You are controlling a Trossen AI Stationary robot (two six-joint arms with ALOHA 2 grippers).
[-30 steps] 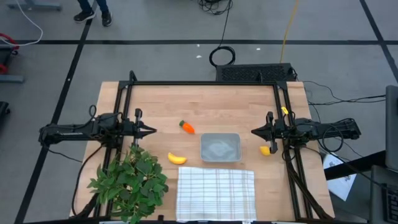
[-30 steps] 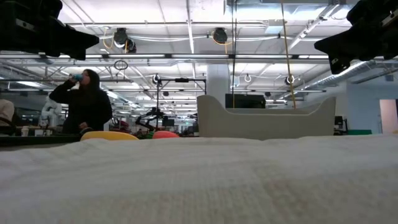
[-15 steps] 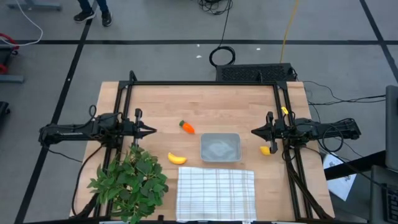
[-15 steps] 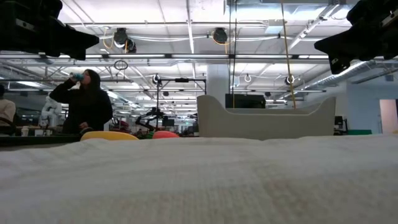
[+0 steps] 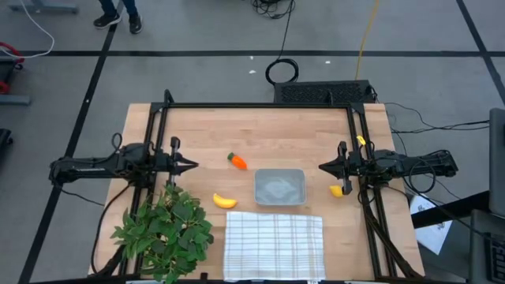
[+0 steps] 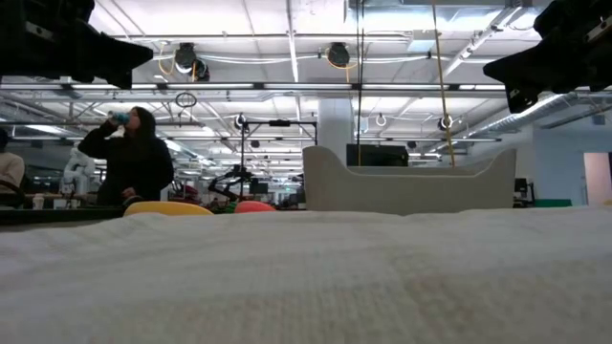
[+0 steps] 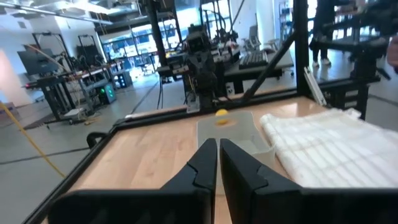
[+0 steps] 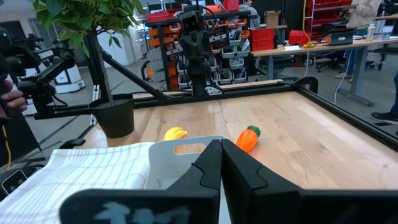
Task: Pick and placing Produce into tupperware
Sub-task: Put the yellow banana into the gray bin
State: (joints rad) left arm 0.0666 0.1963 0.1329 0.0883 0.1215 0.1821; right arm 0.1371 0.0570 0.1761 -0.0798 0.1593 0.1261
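The tupperware (image 5: 279, 187) sits mid-tabletop (image 5: 260, 130), nothing in it. The carrot (image 5: 237, 161) lies up-left of it, the banana (image 5: 225, 201) to its left, the lemon (image 5: 337, 190) to its right. A cloth (image 5: 274, 244) lies just below. The left hand (image 5: 192, 166) and right hand (image 5: 323, 166) hover apart, fingers closed, holding nothing.

A wooden table (image 5: 260, 130) carries a carrot (image 5: 237, 161), a banana (image 5: 224, 201), a lemon (image 5: 336, 190) and a tupperware (image 5: 279, 188). A checked cloth (image 5: 274, 235) and a leafy plant (image 5: 166, 226) sit along its near edge.
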